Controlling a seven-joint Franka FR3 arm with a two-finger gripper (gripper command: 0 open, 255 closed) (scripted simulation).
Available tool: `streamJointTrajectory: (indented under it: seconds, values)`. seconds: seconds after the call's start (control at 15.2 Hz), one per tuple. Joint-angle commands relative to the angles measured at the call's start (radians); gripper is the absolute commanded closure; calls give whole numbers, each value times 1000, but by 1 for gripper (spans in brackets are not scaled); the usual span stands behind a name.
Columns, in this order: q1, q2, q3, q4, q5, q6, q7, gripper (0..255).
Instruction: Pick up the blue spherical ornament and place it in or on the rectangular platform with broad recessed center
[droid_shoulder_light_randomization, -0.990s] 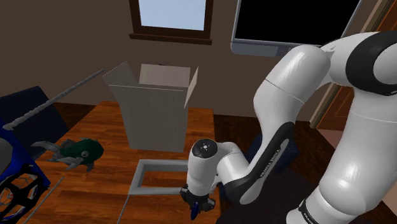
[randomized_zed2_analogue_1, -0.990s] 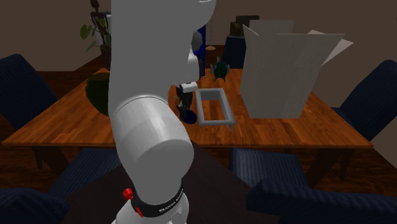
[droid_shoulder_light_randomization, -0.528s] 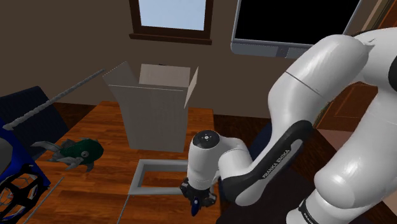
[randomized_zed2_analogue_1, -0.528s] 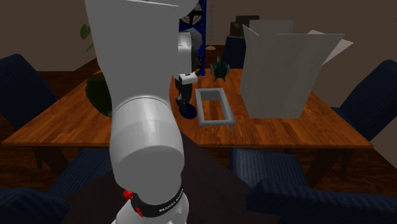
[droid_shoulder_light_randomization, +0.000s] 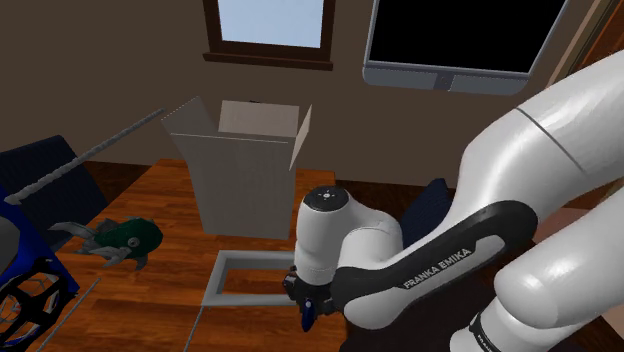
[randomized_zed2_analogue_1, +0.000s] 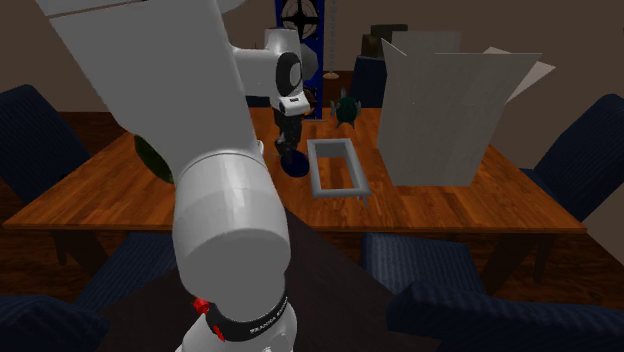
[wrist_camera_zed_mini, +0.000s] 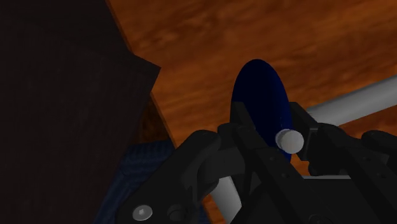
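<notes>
Warm wooden tabletop (randomized_zed2_analogue_1: 450, 205), dark blue chairs (randomized_zed2_analogue_1: 590, 150) drawn up around it, a window (droid_shoulder_light_randomization: 268, 20) in the brown wall behind. The gripper (randomized_zed2_analogue_1: 290, 143) has its jaws clamped on the ornament (wrist_camera_zed_mini: 257, 89), which is deep blue, smooth and round with a small pale cap. It's hanging above the wood, just beside the grey recessed platform (randomized_zed2_analogue_1: 340, 190).

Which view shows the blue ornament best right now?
The wrist view: the blue ornament looms large, clasped by the gripper. The second exterior view shows it small; the shoulder view, a sliver beneath the arm.
</notes>
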Motion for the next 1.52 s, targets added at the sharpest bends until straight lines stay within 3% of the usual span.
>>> streamJointTrajectory:
  seconds: [0.0,0.59,0.86,1.06,1.19,1.45]
  values:
    - [32,-38,-32,8,52,-35,-39,255]
    - [133,-179,-149,47,160,-191,-124,255]
    - [-28,-17,-81,164,-23,-180,-66,255]
    - [-122,148,-37,265,-229,-193,34,255]
    - [-127,268,-53,341,-377,-221,109,255]
    - [-34,464,-168,529,-566,-309,175,255]
